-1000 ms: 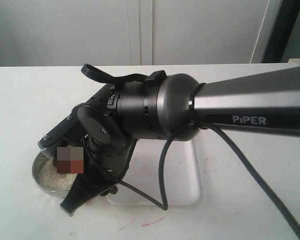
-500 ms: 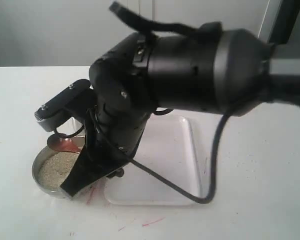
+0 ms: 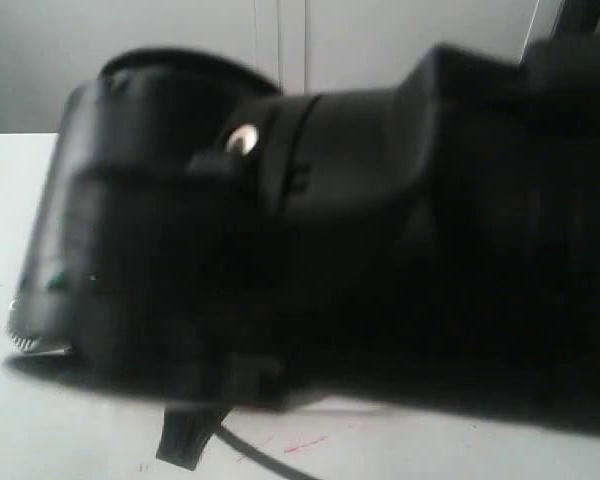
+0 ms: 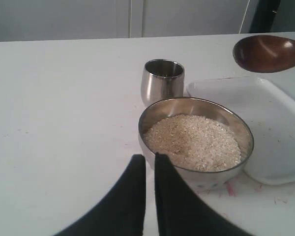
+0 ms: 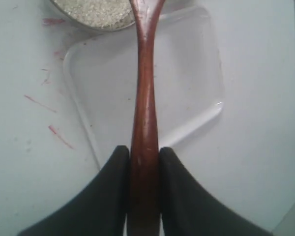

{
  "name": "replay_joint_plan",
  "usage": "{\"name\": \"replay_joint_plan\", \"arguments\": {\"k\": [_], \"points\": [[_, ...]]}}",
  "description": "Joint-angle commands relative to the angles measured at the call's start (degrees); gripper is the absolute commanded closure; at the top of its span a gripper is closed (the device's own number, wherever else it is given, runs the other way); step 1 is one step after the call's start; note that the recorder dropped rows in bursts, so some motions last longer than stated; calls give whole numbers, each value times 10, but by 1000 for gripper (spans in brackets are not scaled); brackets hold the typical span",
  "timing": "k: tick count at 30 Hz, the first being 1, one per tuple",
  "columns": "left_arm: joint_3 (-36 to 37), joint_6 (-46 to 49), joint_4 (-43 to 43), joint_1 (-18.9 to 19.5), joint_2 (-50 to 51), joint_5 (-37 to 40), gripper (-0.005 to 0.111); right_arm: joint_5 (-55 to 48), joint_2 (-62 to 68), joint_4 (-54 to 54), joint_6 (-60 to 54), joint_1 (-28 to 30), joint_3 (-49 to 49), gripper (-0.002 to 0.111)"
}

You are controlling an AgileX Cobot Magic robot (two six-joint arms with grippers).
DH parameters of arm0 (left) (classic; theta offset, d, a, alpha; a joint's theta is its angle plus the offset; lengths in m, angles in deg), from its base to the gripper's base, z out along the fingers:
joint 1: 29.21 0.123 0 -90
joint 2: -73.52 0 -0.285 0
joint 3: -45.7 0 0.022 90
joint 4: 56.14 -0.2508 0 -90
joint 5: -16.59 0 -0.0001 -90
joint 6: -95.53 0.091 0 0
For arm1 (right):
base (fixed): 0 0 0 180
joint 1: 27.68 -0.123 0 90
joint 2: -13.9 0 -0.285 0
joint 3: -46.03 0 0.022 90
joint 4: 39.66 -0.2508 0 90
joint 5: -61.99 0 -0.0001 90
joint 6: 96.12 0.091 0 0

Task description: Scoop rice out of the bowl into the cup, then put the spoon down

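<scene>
Your right pincer [image 5: 144, 153] is clamping the spoon [image 5: 145, 88] by its handle, which is stretching over the clear tray [image 5: 187, 73] towards the bowl [image 4: 155, 117] of rice [image 4: 191, 142]. Your left pincer [image 4: 150, 161] is hovering slightly open and empty near the bowl. The cup [image 4: 162, 81] is standing just beside the bowl on the bench [image 4: 64, 98].

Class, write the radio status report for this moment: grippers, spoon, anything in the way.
Right gripper shut on spoon, aloft over tray. Left gripper slightly open, empty, near bowl of rice. Cup close by bowl. Arm blocks exterior view.
</scene>
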Motion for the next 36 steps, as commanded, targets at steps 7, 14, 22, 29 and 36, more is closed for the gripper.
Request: {"name": "replay_joint_plan", "arguments": {"k": [7, 14, 22, 29, 36], "points": [[-4, 0, 6, -3, 4, -2, 92, -3, 131, 215, 48, -22, -3, 108], [-4, 0, 6, -3, 4, -2, 92, -3, 204, 279, 86, -21, -3, 108], [-4, 0, 6, -3, 4, -2, 92, -3, 216, 277, 103, 10, -3, 108], [-4, 0, 6, -3, 4, -2, 92, 13, 216, 243, 106, 10, 11, 108], [-4, 0, 6, -3, 4, -2, 92, 22, 216, 244, 115, 10, 20, 108]]}}
